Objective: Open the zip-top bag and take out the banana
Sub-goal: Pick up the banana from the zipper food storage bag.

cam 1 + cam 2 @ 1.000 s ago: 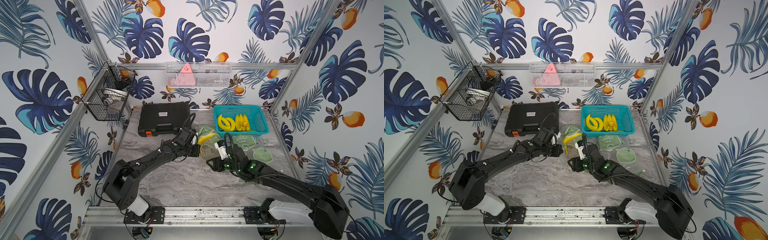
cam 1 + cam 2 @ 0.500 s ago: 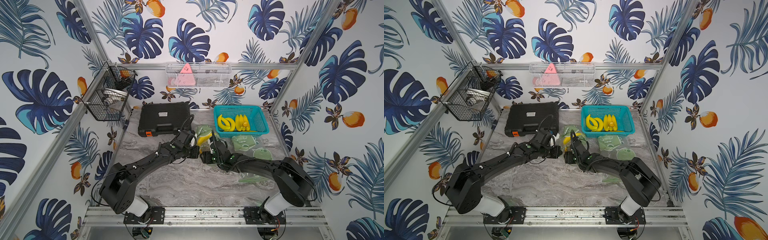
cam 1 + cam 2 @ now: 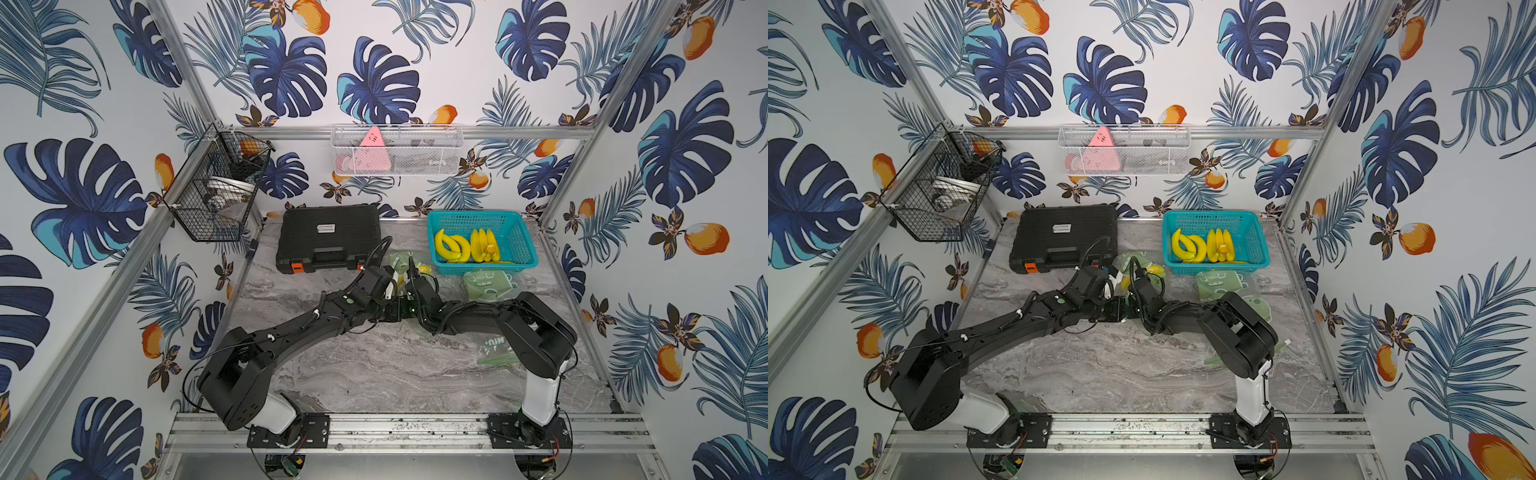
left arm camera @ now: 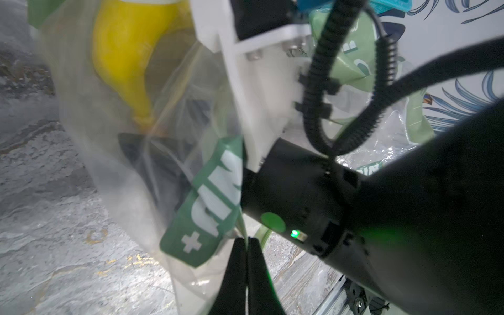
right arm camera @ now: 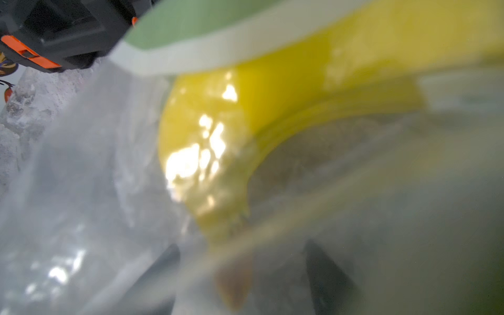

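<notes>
left wrist view alone shows left hand (image 4: 246, 244) pinching bag (image 4: 203, 207); right hand (image 5: 245, 261) spread.

Only readable bit is a white plus sign (image 4: 191, 242) on the green strip (image 4: 203, 201) of the zip-top bag (image 4: 109, 163), beside white letters I can't make out. White sticker (image 3: 325, 227) on the black case (image 3: 328, 249) is too small to read.
</notes>
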Controlling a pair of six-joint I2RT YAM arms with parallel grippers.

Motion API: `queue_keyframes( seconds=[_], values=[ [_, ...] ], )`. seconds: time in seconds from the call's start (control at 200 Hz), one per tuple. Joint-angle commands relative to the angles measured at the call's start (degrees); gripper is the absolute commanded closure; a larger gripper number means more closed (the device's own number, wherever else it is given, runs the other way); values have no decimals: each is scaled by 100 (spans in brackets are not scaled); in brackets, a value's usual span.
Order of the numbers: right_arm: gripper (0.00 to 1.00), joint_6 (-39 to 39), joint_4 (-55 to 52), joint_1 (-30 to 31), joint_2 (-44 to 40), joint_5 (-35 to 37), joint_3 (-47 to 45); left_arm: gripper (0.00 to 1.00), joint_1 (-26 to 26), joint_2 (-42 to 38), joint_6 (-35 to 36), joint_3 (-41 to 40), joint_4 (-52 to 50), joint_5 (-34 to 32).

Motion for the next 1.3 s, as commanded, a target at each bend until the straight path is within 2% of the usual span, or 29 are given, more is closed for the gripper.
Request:
queue_keyframes(
  seconds=[0.0,0.02,0.06,0.09,0.155,0.23,0.37,0.515,0.6,0.665,0.756,0.856,1.006,1.131,1.216,1.296],
  values=[
    [28,-144,745,18,246,-126,130,100,-20,39,-161,-2,261,202],
    [33,-135,876,16,300,-205,113,100,-20,40,-158,-2,265,195],
    [55,-125,919,18,365,-258,165,100,-21,31,-161,-2,260,165],
    [63,-129,793,18,391,-240,237,100,-19,18,-136,3,228,136],
    [65,-209,529,26,405,-305,332,100,-26,-29,-50,24,100,43],
    [71,-204,84,18,315,-314,350,100,-12,-59,59,54,-38,-93],
    [80,-219,-782,-26,-294,-694,193,100,41,100,290,174,-356,-349],
    [83,-109,-1628,-332,-1270,-1315,-139,100,109,102,485,51,-364,-445],
    [85,200,-1317,-964,-1686,-2562,-556,100,114,94,636,-6,-452,-487],
    [87,-28,-1759,-1232,-1788,-3339,-435,100,126,75,710,-44,-531,-557],
    [88,-735,-2786,-1225,-1797,-3497,-80,100,139,86,754,-38,-550,-554],
    [90,-819,-2612,-1290,-2026,-3474,-355,100,155,48,799,-19,-543,-487],
    [90,-1077,-2896,-1380,-2246,-4282,-402,100,347,-195,856,-38,-712,-762],
    [90,-1574,-3681,-1361,-2545,-5091,-297,100,413,114,958,401,-893,-684],
    [89,-1577,-3867,-1452,-2982,-5396,-341,100,413,471,1027,648,-914,-676],
    [89,-1306,-3770,-1699,-3404,-5384,-457,100,409,652,1076,676,-818,-599]
  ],
)
